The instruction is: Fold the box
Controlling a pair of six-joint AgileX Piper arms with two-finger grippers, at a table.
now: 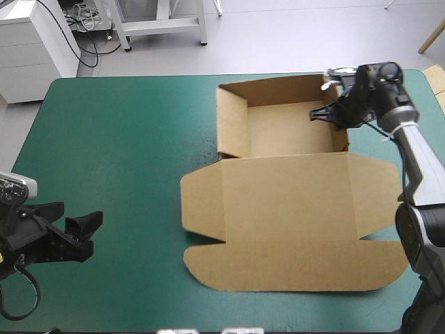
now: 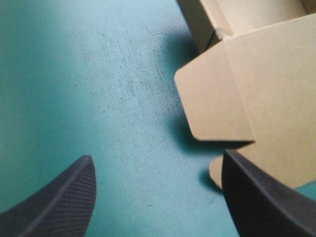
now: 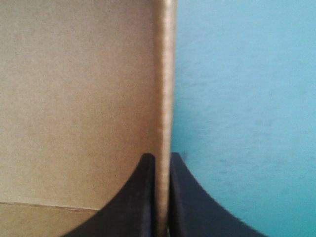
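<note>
Open box tray, right gripper pinching its side wall

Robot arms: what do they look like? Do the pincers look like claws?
More like fins. The left pincer and right pincer each have two broad black fingers, curved, with a fine ribbed surface. The right arm is black near the wrist, then pale grey, then dark again. The left arm looks mostly black, with a pale grey piece.

No text readable — box plain; no labels.
</note>
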